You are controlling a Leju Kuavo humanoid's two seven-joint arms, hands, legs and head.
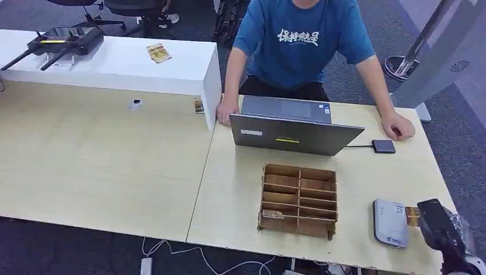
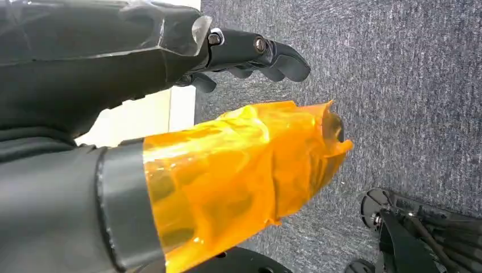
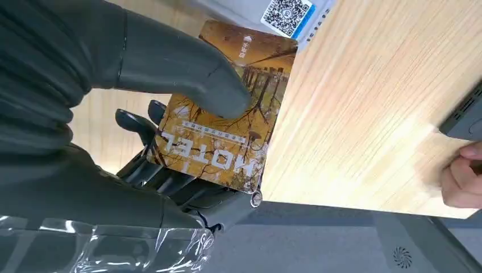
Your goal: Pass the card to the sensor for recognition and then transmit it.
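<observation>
Pale wood-grain table (image 1: 103, 166) fills most of the head view, with a grey carpet beyond it and a white raised counter (image 1: 114, 63) at about ten o'clock. On that counter lie a dark controller with antennas (image 1: 60, 43) and a small yellowish card-like item (image 1: 159, 52), too small to read. A tiny white object (image 1: 135, 103) sits on the wood just below the counter; its kind is unclear. At twelve o'clock a person in a blue shirt (image 1: 298, 40) is cut off at the top edge, both hands resting on the table beside a grey laptop (image 1: 292, 134), whose screen faces away. A cable runs from it to a small dark adapter (image 1: 383, 146). Below the laptop stands a brown slotted wooden box (image 1: 298, 199) with thin dividers. At five o'clock lies the sensor (image 1: 391, 222), a rounded grey-white slab; in the right wrist view its QR label shows at the edge. Just beside it, the right hand (image 1: 438, 223), dark and partly wrapped in clear film, pinches the card (image 3: 227, 114) between thumb and fingers (image 3: 187, 71), the card's far end reaching over the sensor's edge. Its glossy face shows an autumn tree print and the word HOTEL. In its wrist view the left hand (image 2: 187, 85) hangs over carpet, thumb wrapped in orange film, dark fingers apart and holding nothing.
</observation>
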